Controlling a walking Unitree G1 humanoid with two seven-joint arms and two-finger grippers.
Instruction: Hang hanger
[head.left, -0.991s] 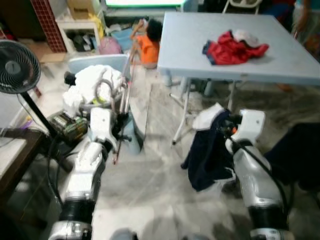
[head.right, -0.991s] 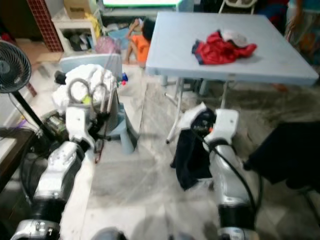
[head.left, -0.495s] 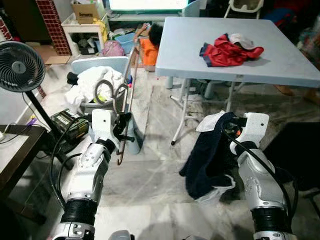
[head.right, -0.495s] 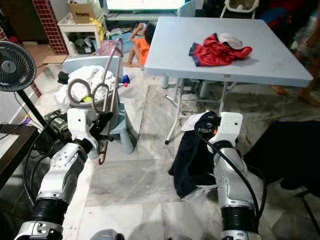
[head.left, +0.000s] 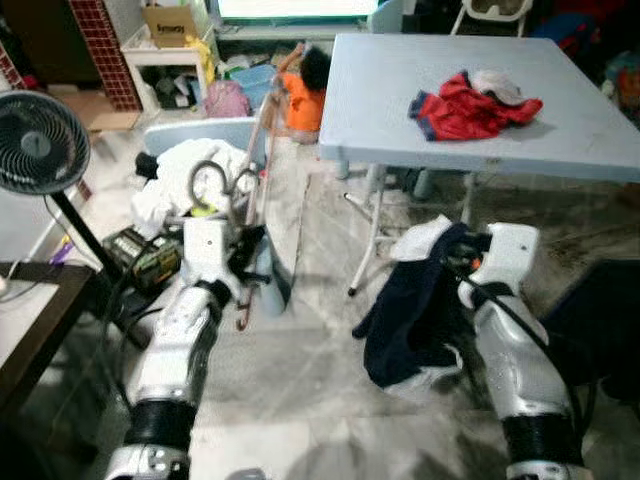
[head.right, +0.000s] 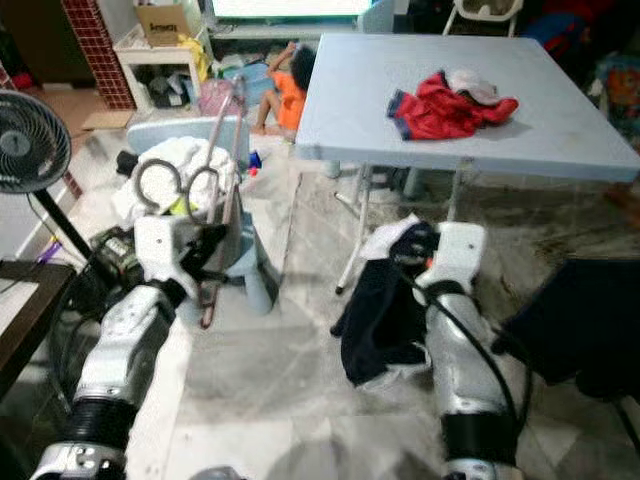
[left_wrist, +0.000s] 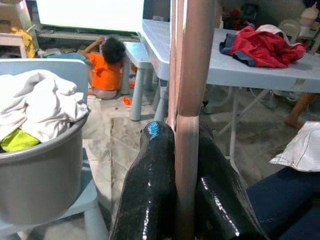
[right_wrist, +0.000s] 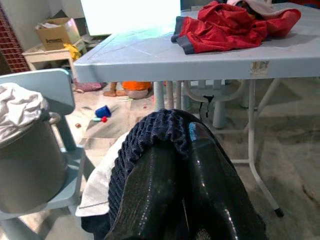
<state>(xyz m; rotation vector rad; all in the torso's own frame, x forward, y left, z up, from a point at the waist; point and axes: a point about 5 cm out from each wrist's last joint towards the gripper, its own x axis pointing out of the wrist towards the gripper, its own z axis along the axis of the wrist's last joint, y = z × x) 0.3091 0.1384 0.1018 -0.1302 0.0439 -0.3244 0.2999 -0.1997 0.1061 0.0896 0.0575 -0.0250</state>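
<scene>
Hanger (head.left: 256, 190): brown, long-stemmed, held upright at left, its two-finger clamp by the left gripper (left_wrist: 175, 150) closed on the stem. Just left of it, grey basket (head.left: 200, 212) of white laundry (head.left: 180, 170) on a pale blue chair (head.right: 240, 250). Right gripper (right_wrist: 182, 145): fingers pinched on a dark navy garment (head.left: 410, 320) hanging toward the floor. Far right: grey table (head.left: 400, 90) bearing red clothing (head.left: 470, 105). Far left: standing fan (head.left: 38, 145).

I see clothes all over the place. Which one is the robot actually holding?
The dark blue garment, pinched in the right gripper. The red clothes lie on the table; the white laundry sits in the bucket.
</scene>
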